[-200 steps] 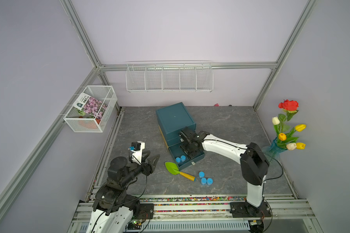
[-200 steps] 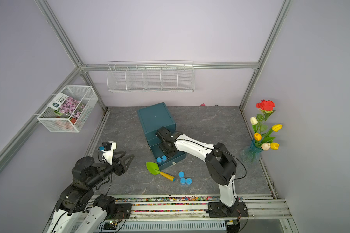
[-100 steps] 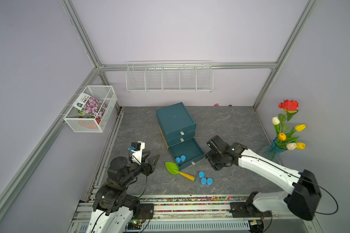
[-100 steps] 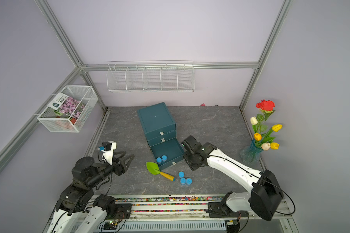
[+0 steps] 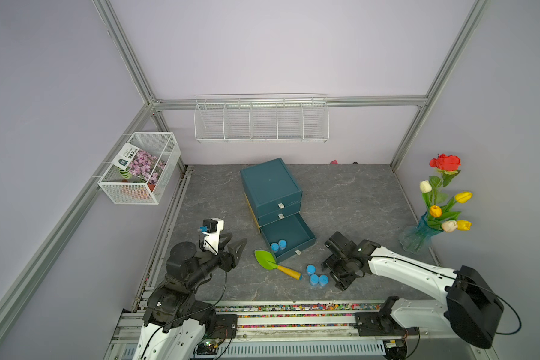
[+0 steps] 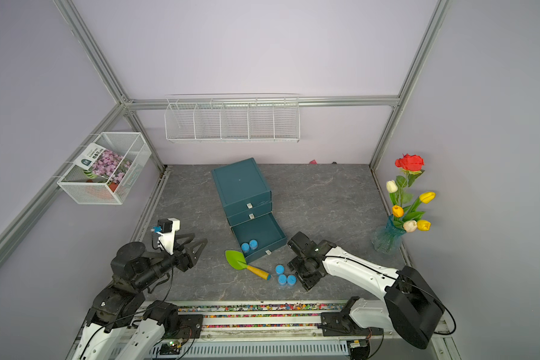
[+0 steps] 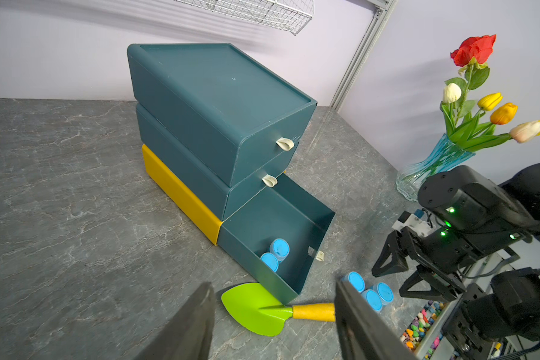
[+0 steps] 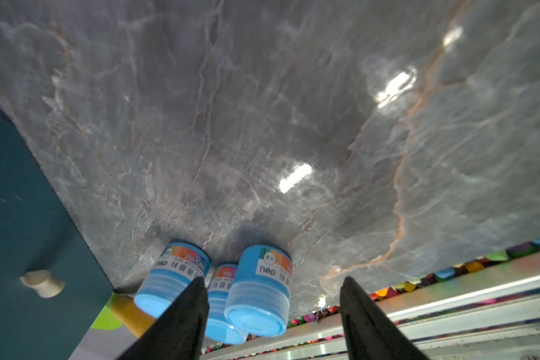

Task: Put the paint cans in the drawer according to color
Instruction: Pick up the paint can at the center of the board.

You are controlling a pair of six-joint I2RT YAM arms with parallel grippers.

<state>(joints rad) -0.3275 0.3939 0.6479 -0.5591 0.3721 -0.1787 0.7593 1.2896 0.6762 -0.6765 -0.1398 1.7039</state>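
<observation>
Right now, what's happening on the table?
The right claw is open beside three light blue paint cans standing on the table near the green trowel, none gripped yet. Two more light blue cans sit in the pulled-out bottom drawer; the upper two drawers are shut. The left claw is open too, holding nothing, off to the side.

Right pincer is out of the open drawer — swung clear, then down to the desk, now low just beside the three light blue paint cans. Right arm no longer stretched out — folded back.
</observation>
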